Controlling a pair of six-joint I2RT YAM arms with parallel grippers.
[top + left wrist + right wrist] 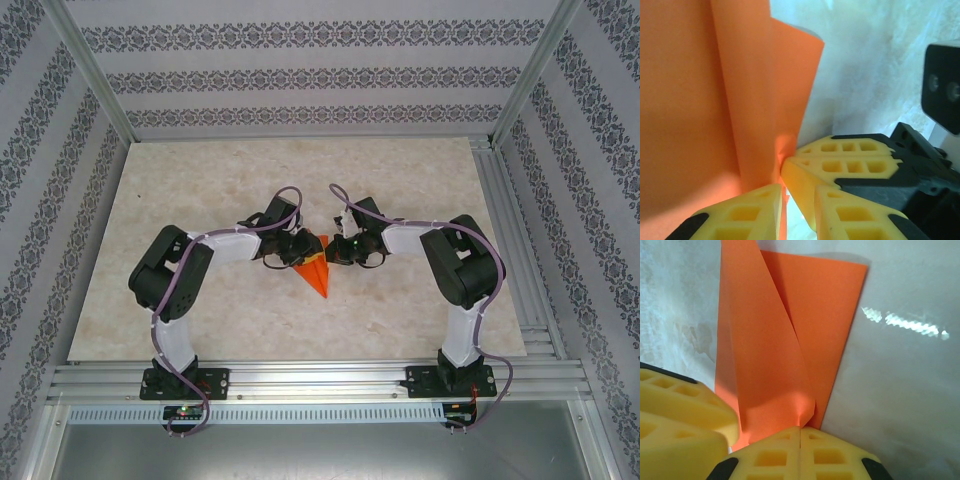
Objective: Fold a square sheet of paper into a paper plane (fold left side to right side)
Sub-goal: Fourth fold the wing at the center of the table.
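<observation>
The paper plane (316, 272) is bright orange and lies mid-table, its point toward the arm bases. Both grippers meet at its far end. My right gripper (800, 432) is shut, and the raised centre fold of the plane (775, 355) is pinched at its tips. My left gripper (797, 200) stands partly open; an edge of the orange paper (715, 100) rests against its left finger (747, 212), and table shows in the gap. The right gripper's closed fingers (850, 160) press into the paper just beyond it. Seen from above, the left gripper (298, 250) and right gripper (337, 250) flank the plane.
The pale marble-look table (200, 200) is bounded by an aluminium frame rail (320, 378) at the near edge and patterned walls on the other sides. A black part of the right arm (942, 87) sits close to the left wrist camera.
</observation>
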